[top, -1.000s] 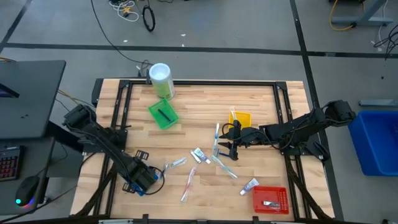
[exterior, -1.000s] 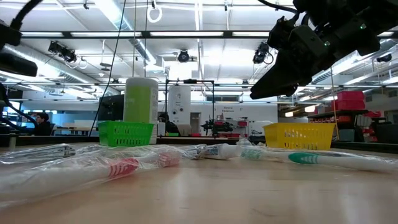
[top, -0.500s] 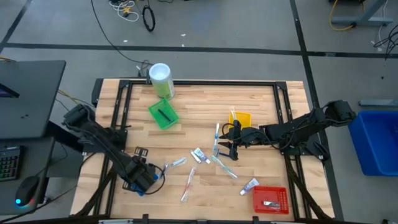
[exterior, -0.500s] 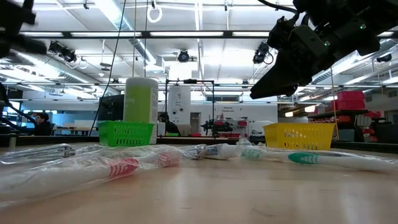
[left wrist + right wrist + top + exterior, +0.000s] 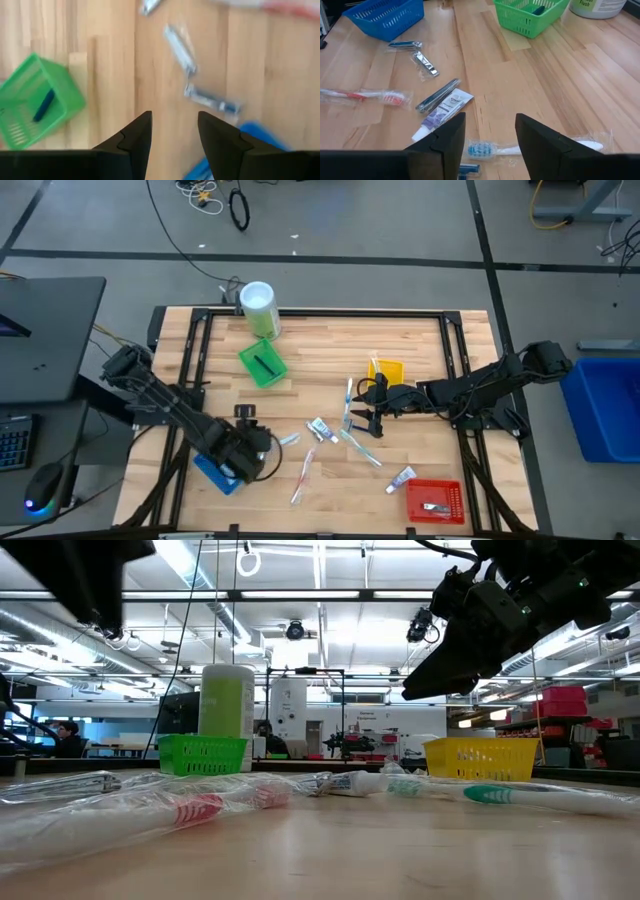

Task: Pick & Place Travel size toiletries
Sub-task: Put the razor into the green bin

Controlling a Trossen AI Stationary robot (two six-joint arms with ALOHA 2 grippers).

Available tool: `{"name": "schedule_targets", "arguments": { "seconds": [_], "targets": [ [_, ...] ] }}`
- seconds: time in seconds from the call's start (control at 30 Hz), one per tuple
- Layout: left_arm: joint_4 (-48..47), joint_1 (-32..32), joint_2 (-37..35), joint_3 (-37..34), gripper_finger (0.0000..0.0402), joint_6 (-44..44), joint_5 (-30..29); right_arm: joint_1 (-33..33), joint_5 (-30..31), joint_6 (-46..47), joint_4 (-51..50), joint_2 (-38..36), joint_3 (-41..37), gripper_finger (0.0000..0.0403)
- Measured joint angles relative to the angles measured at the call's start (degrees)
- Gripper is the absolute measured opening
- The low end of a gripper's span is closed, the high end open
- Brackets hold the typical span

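Toiletries lie scattered over the middle of the wooden table (image 5: 330, 340), between the green tray (image 5: 263, 365) and the red tray (image 5: 435, 500): wrapped toothbrushes, small tubes and thin metal pieces. From above, the green canister (image 5: 258, 308) stands just behind the green tray, which holds one dark item, and the yellow tray (image 5: 387, 370) sits to its right. The blue tray (image 5: 216, 473) is partly hidden under the left arm there, yet the right wrist view shows it whole, with a red-bristled toothbrush (image 5: 365, 96), a tube (image 5: 442, 114) and a blue-bristled toothbrush (image 5: 530, 148) spread in front of the green tray. The level view shows a teal toothbrush (image 5: 530, 796) near the yellow tray and the canister rising behind the green one.

The left gripper (image 5: 172, 132) hangs above the table in front of the green tray, fingers parted and empty, over bare wood near two small wrapped pieces. The right gripper (image 5: 489, 132) reaches in low beside the yellow tray, fingers apart, holding nothing.
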Motion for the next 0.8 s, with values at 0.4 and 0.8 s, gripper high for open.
{"name": "schedule_targets", "arguments": {
  "seconds": [0.4, 0.8],
  "targets": [
    [10.93, 9.88, -2.72, -0.01, 0.0160, 15.08, 4.07, 3.26, -2.47, 1.02, -2.66, -2.31, 0.37, 0.0173],
    [39.50, 15.51, -10.94, -14.34, 0.0155, 26.17, 5.88, 9.40, -7.49, 15.72, -31.69, -1.43, 6.36, 0.0169]
  ]
}}
